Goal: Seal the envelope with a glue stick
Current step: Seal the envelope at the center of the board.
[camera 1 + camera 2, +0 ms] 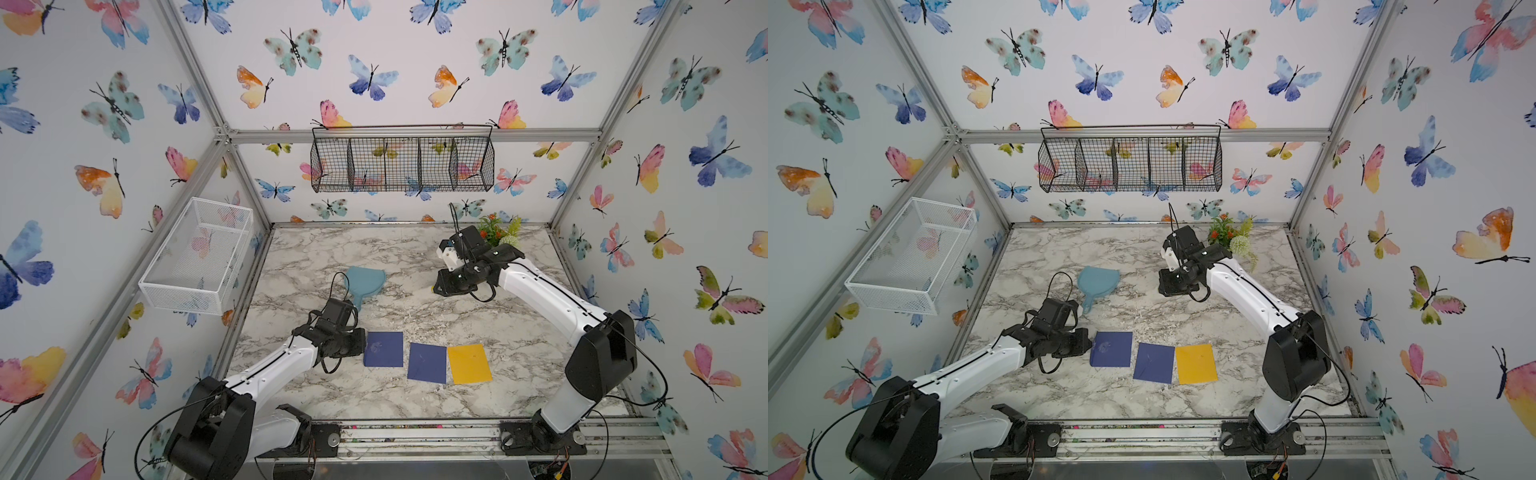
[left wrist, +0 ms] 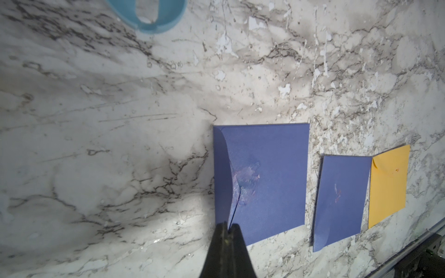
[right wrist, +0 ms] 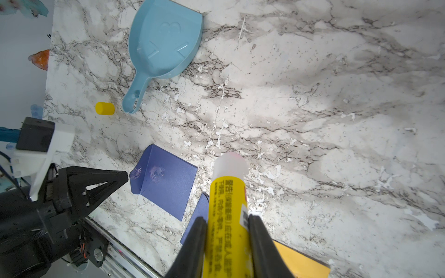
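Marble-patterned counter [image 1: 519, 332], butterfly-papered walls [image 1: 415, 62]. Right of centre in both top views, the right pincer [image 3: 227, 220] clamps the glue stick [image 3: 225, 192] above the counter. The left pincer [image 2: 228, 227] is pinched together on the leftmost blue envelope [image 2: 269, 173]'s flap.

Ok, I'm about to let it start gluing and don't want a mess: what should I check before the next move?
1. Glue stick clamped in the right hand: ok.
2. Cap off, white tip exposed: ok; it lies by the dustpan handle.
3. Left hand shut on the flap of the end blue envelope: ok.
4. Flap opened wide enough for gluing: not ok, only partly lifted.
5. Stick tip over that envelope: not ok, it is well away, above bare marble.
6. Glue left in the tube: cannot tell.
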Action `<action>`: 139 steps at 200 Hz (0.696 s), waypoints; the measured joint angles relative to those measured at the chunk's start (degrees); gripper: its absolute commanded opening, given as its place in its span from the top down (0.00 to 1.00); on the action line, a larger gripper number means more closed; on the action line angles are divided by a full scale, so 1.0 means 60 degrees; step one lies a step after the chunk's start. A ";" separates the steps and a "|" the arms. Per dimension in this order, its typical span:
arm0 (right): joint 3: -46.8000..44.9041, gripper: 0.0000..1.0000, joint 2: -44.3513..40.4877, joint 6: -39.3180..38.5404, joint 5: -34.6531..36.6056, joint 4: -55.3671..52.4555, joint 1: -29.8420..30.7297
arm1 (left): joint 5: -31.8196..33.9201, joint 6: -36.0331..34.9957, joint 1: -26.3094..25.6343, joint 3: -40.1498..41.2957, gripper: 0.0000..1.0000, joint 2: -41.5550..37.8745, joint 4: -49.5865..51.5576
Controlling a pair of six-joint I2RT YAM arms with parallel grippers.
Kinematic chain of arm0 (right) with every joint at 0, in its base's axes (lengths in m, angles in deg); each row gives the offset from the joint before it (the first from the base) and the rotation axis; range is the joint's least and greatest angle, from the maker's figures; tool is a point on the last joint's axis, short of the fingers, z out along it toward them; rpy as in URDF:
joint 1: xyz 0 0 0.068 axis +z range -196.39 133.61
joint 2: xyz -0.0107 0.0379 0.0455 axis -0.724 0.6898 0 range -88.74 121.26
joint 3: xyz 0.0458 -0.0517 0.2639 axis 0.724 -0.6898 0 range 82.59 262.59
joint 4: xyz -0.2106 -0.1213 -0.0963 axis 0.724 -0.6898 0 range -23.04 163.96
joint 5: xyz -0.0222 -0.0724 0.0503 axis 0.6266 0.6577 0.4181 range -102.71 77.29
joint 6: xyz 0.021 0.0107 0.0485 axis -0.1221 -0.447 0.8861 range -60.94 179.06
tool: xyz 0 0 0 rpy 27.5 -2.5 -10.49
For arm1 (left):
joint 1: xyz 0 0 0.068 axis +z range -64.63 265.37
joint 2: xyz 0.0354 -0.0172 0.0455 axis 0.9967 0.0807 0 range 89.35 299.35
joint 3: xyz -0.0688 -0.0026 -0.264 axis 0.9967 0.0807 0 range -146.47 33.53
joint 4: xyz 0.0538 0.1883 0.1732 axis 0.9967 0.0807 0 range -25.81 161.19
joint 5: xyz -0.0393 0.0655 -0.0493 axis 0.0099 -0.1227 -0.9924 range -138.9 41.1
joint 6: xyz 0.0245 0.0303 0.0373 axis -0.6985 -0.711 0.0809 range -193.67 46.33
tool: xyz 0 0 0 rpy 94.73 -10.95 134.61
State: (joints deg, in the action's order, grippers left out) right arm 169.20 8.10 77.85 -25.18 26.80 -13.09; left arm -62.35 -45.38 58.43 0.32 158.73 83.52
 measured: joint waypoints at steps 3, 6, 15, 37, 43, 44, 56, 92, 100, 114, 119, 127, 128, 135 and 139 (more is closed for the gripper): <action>0.0000 0.98 0.0000 0.0000 -0.0004 0.0000 0.0000 | -0.0011 -0.0011 0.0000 0.0000 0.97 0.0007 -0.0018; 0.0000 0.98 0.0000 0.0000 -0.0004 -0.0004 0.0000 | -0.0011 -0.0004 0.0000 0.0000 0.97 0.0015 -0.0033; 0.0000 0.98 0.0000 0.0000 -0.0011 -0.0011 0.0000 | -0.0036 -0.0007 0.0000 0.0000 0.98 0.0058 -0.0084; 0.0000 0.98 0.0000 0.0000 -0.0036 -0.0022 0.0000 | -0.0076 -0.0015 0.0000 0.0000 0.99 0.0211 -0.0200; 0.0000 0.98 0.0000 0.0000 -0.0044 -0.0022 0.0000 | -0.0102 -0.0026 0.0000 0.0000 0.99 0.0255 -0.0233; 0.0000 0.98 0.0000 0.0000 -0.0047 -0.0022 0.0000 | -0.0106 -0.0026 0.0000 0.0000 0.99 0.0262 -0.0240; 0.0000 0.98 0.0000 0.0004 -0.0076 -0.0022 0.0000 | -0.0138 -0.0058 0.0000 0.0000 1.00 0.0346 -0.0299; -0.0044 0.98 0.0000 0.0007 -0.0168 -0.0018 0.0000 | -0.0262 -0.0157 -0.0022 -0.0022 1.00 0.0641 -0.0470; -0.0084 0.98 0.0000 0.0004 -0.0178 -0.0018 0.0000 | -0.0291 -0.0171 -0.0033 -0.0047 1.00 0.0696 -0.0481; -0.0164 0.98 0.0000 0.0007 -0.0186 -0.0018 0.0000 | -0.0342 -0.0182 -0.0058 -0.0117 1.00 0.0798 -0.0506; -0.0193 0.98 0.0000 0.0011 -0.0189 -0.0022 0.0000 | -0.0357 -0.0182 -0.0080 -0.0135 1.00 0.0845 -0.0543; -0.0233 0.98 0.0000 0.0011 -0.0193 -0.0025 0.0000 | -0.0386 -0.0182 -0.0109 -0.0168 1.00 0.0922 -0.0586; -0.0237 0.98 0.0000 0.0007 -0.0197 -0.0025 0.0000 | -0.0390 -0.0186 -0.0113 -0.0171 1.00 0.0933 -0.0597; -0.0259 0.98 0.0000 0.0011 -0.0208 -0.0025 0.0000 | -0.0397 -0.0182 -0.0160 -0.0197 1.00 0.1009 -0.0645; -0.0266 0.98 0.0000 0.0011 -0.0215 -0.0022 0.0000 | -0.0404 -0.0182 -0.0175 -0.0208 1.00 0.1035 -0.0652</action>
State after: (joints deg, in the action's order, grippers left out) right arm 167.60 8.10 77.91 -26.47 26.67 -13.09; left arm -64.78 -46.47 57.38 -0.93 164.94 79.61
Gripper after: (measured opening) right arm 0.285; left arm 0.043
